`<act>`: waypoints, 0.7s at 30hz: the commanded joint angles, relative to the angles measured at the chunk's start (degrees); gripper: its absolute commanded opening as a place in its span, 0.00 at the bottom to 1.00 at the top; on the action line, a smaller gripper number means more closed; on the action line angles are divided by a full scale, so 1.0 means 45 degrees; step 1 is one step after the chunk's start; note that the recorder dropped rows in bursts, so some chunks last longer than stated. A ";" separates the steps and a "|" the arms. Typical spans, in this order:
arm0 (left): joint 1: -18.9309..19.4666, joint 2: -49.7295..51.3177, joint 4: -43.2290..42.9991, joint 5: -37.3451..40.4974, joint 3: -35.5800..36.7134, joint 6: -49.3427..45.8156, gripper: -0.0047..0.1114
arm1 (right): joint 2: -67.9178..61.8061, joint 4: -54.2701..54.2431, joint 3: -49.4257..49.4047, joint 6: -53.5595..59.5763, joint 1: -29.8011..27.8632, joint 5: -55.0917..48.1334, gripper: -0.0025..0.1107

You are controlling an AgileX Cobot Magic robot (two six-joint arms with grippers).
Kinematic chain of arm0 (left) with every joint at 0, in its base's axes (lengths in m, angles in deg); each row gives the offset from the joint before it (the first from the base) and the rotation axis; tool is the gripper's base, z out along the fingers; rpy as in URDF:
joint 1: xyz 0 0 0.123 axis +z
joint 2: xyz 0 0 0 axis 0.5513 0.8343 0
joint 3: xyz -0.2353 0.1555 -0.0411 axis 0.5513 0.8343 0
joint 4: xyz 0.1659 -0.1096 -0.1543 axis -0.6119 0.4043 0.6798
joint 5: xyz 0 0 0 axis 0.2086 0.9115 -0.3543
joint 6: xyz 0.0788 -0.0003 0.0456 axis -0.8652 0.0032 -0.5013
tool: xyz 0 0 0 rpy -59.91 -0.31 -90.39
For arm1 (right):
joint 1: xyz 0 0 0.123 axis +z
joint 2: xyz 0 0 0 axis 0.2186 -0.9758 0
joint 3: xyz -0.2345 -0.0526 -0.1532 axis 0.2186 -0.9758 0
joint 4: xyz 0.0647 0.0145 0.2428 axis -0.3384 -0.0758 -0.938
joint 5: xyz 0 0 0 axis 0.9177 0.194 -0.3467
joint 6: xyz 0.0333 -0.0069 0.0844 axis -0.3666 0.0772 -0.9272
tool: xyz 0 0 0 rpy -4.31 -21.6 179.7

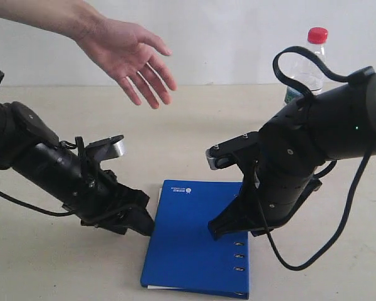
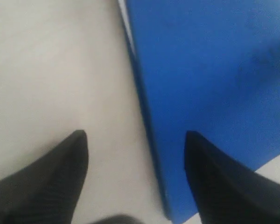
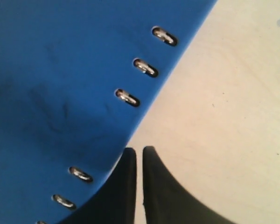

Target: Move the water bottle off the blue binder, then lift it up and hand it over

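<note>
My left claw [image 2: 135, 140] gapes over the binder [image 1: 191, 244] edge; right claw [image 3: 140, 154] clenched empty. I should seat the edge deep before squeezing.

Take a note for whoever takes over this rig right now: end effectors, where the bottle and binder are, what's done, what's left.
Left end effector: open over the binder's edge, holding nothing.
Right end effector: shut, empty, at the ring edge.
Bottle: upright on the table, off the binder; that step is done.
Left: lift the binder, pass it to the open hand.
</note>
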 commanded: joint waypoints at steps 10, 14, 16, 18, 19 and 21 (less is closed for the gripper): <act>-0.0066 0.0494 0.2058 0.1378 0.0233 -0.2574 0.51 | 0.0061 0.0067 -0.0009 0.0020 -0.0071 0.0003 0.02; -0.0066 0.0494 0.2429 0.1352 0.0310 -0.3082 0.51 | 0.0084 0.0715 -0.0009 -0.0391 -0.0071 -0.0128 0.02; -0.0066 0.0494 0.2429 0.1289 0.0310 -0.3082 0.51 | 0.0135 0.2017 -0.0009 -0.1619 -0.0071 -0.0576 0.02; -0.0066 0.0494 0.2429 0.1313 0.0310 -0.3082 0.51 | 0.0098 0.2645 -0.0009 -0.2418 -0.0071 -0.0605 0.02; -0.0066 0.0494 0.2493 0.1313 0.0310 -0.3082 0.51 | 0.0044 0.2430 -0.0009 -0.2418 -0.0071 -0.0479 0.02; -0.0066 0.0494 0.2681 0.1313 0.0310 -0.3139 0.51 | -0.0048 0.1696 -0.0225 -0.2183 -0.0071 0.0344 0.02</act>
